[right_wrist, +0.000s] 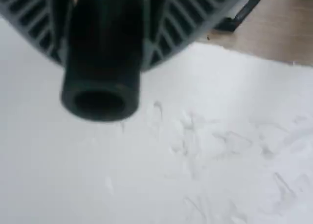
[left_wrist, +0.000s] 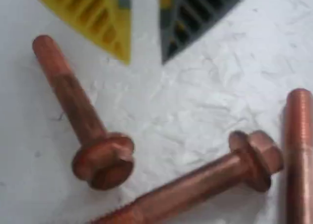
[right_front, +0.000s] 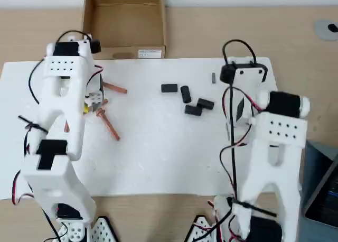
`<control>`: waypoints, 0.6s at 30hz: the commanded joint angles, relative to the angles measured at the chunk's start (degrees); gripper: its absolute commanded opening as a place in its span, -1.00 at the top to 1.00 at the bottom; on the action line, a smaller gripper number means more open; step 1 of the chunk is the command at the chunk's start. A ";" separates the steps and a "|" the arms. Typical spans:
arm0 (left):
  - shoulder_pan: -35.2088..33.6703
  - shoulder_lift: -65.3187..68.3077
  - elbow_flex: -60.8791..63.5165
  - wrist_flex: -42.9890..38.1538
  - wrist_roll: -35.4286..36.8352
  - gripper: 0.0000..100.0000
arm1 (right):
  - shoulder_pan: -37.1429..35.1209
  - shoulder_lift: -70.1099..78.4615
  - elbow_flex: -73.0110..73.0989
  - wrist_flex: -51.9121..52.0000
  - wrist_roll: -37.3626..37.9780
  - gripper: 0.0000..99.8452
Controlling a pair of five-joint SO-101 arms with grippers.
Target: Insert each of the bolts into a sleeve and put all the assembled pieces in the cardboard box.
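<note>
Though nothing lies in the cardboard box (right_front: 124, 25) yet, the right pincer (right_wrist: 107, 33) grips one sleeve (right_wrist: 100, 87) and the left pincer (left_wrist: 145, 53) hangs open over loose bolts (left_wrist: 73, 101); all assembly seems ahead.

The gripper (left_wrist: 144, 57) sits at 12 o'clock, its yellow finger (left_wrist: 93, 13) and grey finger (left_wrist: 195, 13) parted above a white sheet (left_wrist: 195, 97). First bolt (left_wrist: 73, 101) at 9 o'clock, head toward 5. Second bolt (left_wrist: 205, 180) at 5 o'clock, head toward 2. Third bolt (left_wrist: 298, 155) at 3 o'clock.
</note>
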 commanded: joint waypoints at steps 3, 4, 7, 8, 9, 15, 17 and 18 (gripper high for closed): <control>0.97 2.33 -2.99 0.53 12.92 0.84 | 1.27 -6.29 6.37 -4.40 -0.44 0.98; 1.49 2.59 -2.99 0.53 14.95 0.84 | 1.27 -6.99 7.52 -5.10 -0.44 0.97; 3.52 2.86 -2.81 0.53 19.25 0.84 | 1.27 -8.57 9.36 -6.59 -0.44 0.97; 4.13 2.95 -2.81 0.53 20.66 0.84 | 1.27 -8.75 9.45 -6.86 -0.44 0.97; 4.57 2.95 -2.90 0.44 21.71 0.84 | 1.27 -8.75 9.45 -7.21 -0.44 0.97; 6.42 3.03 -2.73 0.00 23.30 0.84 | 1.27 -8.84 9.45 -8.00 -0.35 0.97; 5.89 3.12 -2.46 0.00 23.12 0.84 | 1.27 -8.84 9.45 -8.00 -0.26 0.97; 5.89 3.12 -2.46 0.00 22.95 0.84 | 1.27 -8.84 9.45 -8.00 -0.26 0.97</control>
